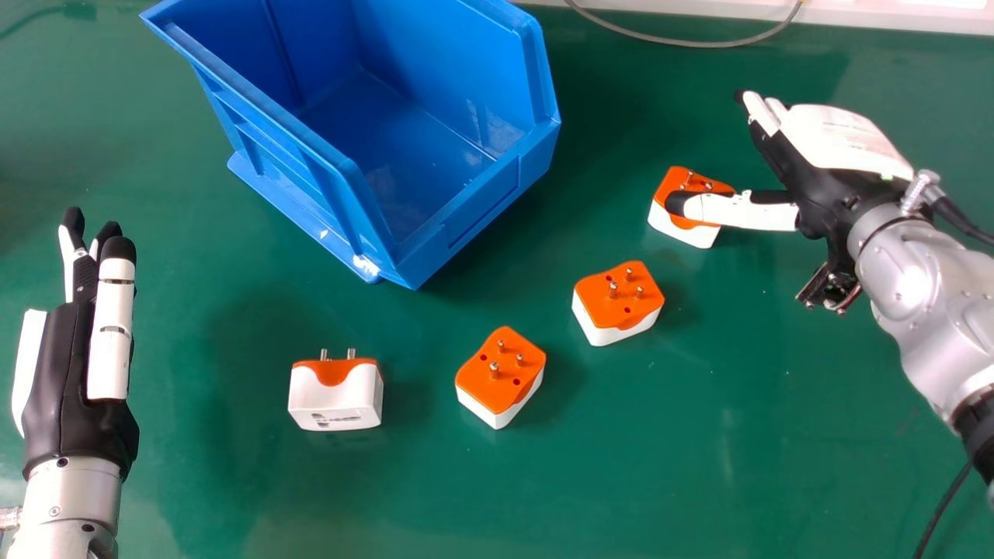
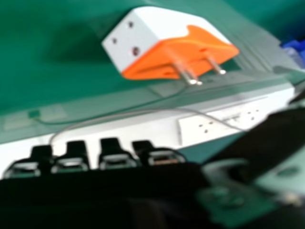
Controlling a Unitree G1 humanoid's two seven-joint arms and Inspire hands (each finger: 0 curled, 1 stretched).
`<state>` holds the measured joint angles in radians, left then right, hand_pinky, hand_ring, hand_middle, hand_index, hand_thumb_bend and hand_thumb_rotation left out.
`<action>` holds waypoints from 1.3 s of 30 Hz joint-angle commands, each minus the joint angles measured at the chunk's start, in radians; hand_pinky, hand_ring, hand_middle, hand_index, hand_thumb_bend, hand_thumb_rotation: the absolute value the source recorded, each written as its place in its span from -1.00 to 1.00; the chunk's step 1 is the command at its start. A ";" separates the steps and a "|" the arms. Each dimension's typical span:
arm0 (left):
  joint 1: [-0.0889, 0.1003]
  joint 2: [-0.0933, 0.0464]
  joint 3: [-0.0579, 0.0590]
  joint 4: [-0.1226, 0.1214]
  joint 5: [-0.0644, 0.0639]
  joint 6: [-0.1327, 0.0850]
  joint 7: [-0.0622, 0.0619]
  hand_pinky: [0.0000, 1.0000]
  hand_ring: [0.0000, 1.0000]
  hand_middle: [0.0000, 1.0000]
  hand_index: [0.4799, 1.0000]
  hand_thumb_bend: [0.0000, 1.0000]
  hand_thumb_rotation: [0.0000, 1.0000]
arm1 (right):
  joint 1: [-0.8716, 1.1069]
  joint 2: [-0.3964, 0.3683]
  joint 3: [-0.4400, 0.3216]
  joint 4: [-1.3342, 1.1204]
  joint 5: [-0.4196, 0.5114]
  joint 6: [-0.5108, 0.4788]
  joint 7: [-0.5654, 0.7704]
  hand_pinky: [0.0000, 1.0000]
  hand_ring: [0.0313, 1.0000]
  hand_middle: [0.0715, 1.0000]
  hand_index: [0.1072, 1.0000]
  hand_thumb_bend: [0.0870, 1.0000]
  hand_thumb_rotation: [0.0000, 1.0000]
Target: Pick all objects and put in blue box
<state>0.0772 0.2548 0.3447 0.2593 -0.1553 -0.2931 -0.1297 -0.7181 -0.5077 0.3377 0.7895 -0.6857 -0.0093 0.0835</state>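
The right hand [image 1: 842, 144] is open, its fingers straight and its thumb [image 1: 749, 211] stretched out over the farthest plug adapter [image 1: 693, 233], near the far edge of the tabletop [image 1: 621, 473]. It has hold of nothing; whether the thumb touches the adapter, I cannot tell. The thumb hides part of that adapter's orange face and pins. The left hand [image 1: 70, 373], at the left of the head view, is open too, fingers straight, holding nothing.

Three more adapters sit apart on the tabletop: a second one [image 1: 617, 310] between the thumb and the middle, pins up; a third [image 1: 501, 380] nearer the robot, also pins up; and a fourth [image 1: 336, 396] to its left, pins pointing toward the far edge.

The blue box [image 1: 485, 206] stands left of the farthest adapter, toward the tabletop's far edge, its back cut off by the head view's top. Both forearms are cut off too.
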 commanded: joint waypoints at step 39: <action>0.004 0.018 0.011 -0.025 -0.003 0.002 -0.002 1.00 1.00 1.00 1.00 0.10 0.94 | -0.265 0.028 0.242 0.271 -0.120 -0.050 0.103 1.00 1.00 1.00 1.00 0.16 0.75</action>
<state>0.0724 0.2550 0.3440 0.2578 -0.1561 -0.2884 -0.1307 -0.9335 -0.4758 0.5798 1.0559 -0.7975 -0.0586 0.1833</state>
